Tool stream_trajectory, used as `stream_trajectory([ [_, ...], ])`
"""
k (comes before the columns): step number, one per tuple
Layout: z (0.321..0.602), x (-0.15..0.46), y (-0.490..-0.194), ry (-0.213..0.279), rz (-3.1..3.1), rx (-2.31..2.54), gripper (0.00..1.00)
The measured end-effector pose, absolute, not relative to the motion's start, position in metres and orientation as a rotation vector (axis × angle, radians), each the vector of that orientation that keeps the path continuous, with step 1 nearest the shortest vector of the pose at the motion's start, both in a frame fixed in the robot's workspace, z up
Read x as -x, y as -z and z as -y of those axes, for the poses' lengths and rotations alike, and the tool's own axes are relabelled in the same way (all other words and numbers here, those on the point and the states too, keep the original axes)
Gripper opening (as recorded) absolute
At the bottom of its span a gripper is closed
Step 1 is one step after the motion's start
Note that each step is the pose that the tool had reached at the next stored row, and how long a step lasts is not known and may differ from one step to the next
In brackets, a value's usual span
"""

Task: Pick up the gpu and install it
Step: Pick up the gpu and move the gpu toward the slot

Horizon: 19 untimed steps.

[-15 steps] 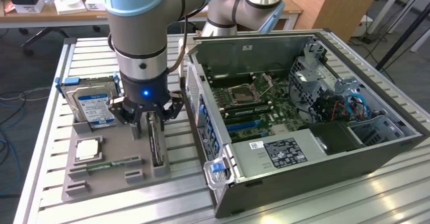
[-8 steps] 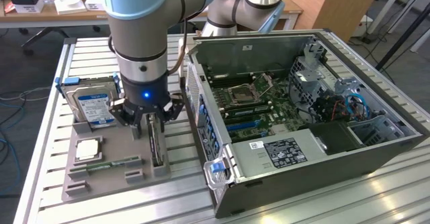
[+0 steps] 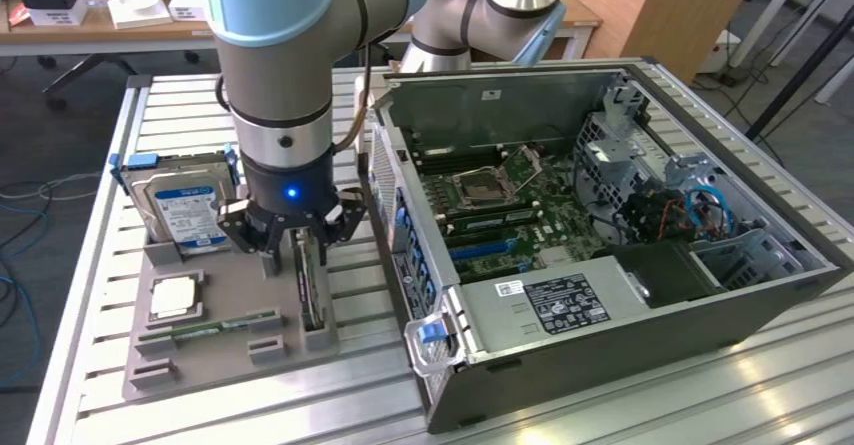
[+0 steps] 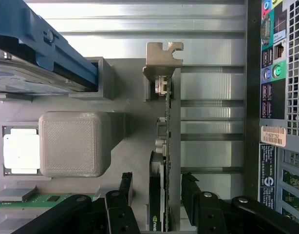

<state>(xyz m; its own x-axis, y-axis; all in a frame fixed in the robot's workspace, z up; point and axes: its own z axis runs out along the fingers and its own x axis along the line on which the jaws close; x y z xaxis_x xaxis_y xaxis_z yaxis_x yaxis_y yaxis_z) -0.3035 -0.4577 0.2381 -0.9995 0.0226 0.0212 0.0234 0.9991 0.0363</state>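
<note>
The gpu (image 3: 311, 287) is a thin dark card standing on its edge in a slot of the grey holder tray (image 3: 214, 360), just beside the computer case. In the wrist view its edge (image 4: 165, 126) runs lengthwise, with the silvery bracket (image 4: 161, 61) at the far end. My gripper (image 3: 291, 243) hangs over about the middle of the card's length. It is open (image 4: 157, 179), with one black finger (image 4: 125, 187) on each side of the card and gaps between pads and card. Nothing is held.
The open computer case (image 3: 601, 225) lies at the exterior view's right with its motherboard (image 3: 501, 220) exposed. The tray also holds a hard drive (image 3: 187, 210), a CPU (image 3: 176, 297) and a green memory stick (image 3: 214, 330). A grey block (image 4: 71, 144) rises near the gripper.
</note>
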Motion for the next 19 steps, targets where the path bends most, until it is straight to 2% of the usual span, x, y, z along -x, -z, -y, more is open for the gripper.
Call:
stream_trajectory([
  [11,0.4577,0.3035,-0.2379,0.057,3.120,0.036,0.53],
  [14,0.4577,0.3035,-0.2379,0.057,3.120,0.036,0.51],
  [15,0.4577,0.3035,-0.2379,0.057,3.120,0.036,0.44],
  [19,0.4577,0.3035,-0.2377,0.057,3.120,0.036,0.44],
])
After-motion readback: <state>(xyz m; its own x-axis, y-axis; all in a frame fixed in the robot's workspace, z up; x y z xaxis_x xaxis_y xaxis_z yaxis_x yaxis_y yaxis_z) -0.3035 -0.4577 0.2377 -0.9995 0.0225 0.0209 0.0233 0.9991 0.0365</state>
